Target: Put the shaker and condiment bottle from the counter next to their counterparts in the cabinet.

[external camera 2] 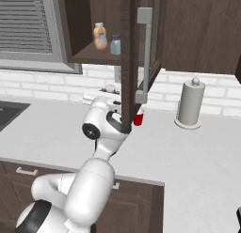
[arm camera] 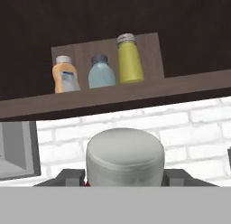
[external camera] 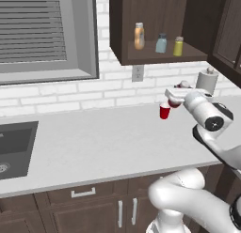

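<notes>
Clenched around the red condiment bottle (external camera: 175, 103) with the claw (external camera: 175, 97), well above the counter (external camera: 103, 143). Held up in the air, not touching the worktop. Seen from the hand: the bottle's big white cap right in the middle, between the two dark fingers (arm camera: 68, 175), with a tiny bit of red at its bottom edge.

Up on the shelf of the cabinet (arm camera: 135, 90), three things in a row, all standing up straight. On the left, the orange bottle (arm camera: 65, 75) with a white cap. In the middle, the pale blue shaker (arm camera: 101, 73). On the right, just beside the blue one, the yellow-green shaker (arm camera: 130, 59), already in the cabinet.

On the counter, near the claw and lower down, a small red cup (external camera: 164, 111). Farther right by the brick wall, a paper towel roll (external camera: 207, 81) standing on its holder. Far on the left, a dark sink (external camera: 14, 147) under the window (external camera: 42, 34).
</notes>
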